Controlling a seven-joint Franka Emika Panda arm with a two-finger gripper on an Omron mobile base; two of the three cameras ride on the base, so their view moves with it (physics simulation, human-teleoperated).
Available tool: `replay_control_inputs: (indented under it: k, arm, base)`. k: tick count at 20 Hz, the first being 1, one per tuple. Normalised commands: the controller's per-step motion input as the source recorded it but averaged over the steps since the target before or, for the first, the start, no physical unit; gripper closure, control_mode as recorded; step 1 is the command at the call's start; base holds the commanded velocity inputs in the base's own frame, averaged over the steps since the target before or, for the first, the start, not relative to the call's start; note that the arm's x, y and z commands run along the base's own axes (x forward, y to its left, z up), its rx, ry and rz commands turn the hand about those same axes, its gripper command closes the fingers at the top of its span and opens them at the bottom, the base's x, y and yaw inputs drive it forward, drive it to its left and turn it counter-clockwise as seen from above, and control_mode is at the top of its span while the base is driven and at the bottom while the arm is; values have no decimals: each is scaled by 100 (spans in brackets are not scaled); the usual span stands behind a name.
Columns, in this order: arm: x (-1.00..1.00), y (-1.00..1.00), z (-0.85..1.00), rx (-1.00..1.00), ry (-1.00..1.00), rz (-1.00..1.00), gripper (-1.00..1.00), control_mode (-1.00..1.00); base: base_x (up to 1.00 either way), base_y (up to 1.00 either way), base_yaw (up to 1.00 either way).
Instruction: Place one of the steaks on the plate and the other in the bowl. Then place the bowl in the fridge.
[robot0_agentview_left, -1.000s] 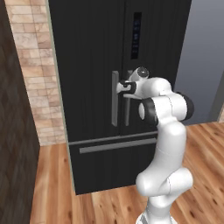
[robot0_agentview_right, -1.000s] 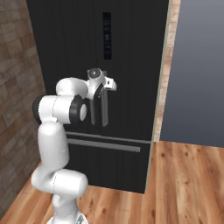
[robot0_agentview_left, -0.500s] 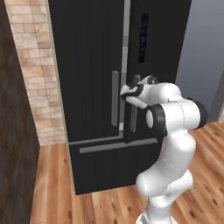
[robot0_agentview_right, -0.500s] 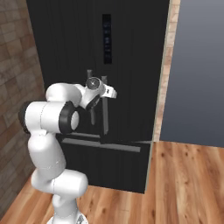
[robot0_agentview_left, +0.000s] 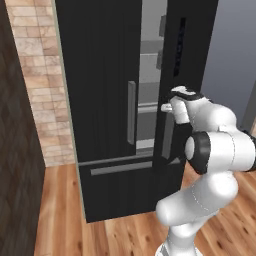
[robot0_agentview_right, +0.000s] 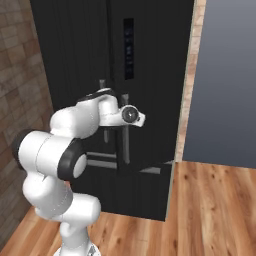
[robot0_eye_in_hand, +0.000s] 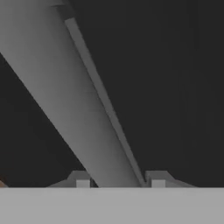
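- At the fridge door, the gripper (robot0_eye_in_hand: 117, 180) straddles the grey vertical handle (robot0_eye_in_hand: 65, 92): in the hand view one grey fingertip (robot0_eye_in_hand: 81, 178) shows on each side of the bar, with the bar running up between them.
- Whether the pads press on the handle or stand just off it I cannot tell; the jaws sit around it, apart by at least the bar's width.
- Handle's long axis runs upright on the door, but it crosses the line between the two fingers at a slant; that crossing is what a pull or a release depends on.
- Around it, the fridge (robot0_agentview_left: 105, 75) stands tall and black, its right-hand door swung partly out, and grey shelves (robot0_agentview_left: 150, 65) show through the gap in the left base view.
- A second grey handle (robot0_agentview_left: 131, 112) sits on the left door, untouched and just beside the gap.
- Judging by the narrow gap, the door likely needs more swing before a bowl could pass.
- Steaks, plate and bowl lie somewhere outside these views.
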Motion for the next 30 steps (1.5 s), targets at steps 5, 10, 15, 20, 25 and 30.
replay_control_inputs:
  k: [5,10,15,20,25,30]
  arm:
    - [-76,-95,42,35,0,20,100,-100]
    - [-42,-91,30,31,1,18,100,-100]
    - [-14,-70,5,6,2,14,100,-100]
    - [-22,-61,-2,0,0,14,100,-100]
    - [-11,-24,0,4,1,17,-100,-100]
    - [-65,22,0,0,-6,13,-100,-100]
  base:
    - [0,0,0]
    - [0,0,0]
    - [0,0,0]
    - [0,0,0]
    - [0,0,0]
    - [0,0,0]
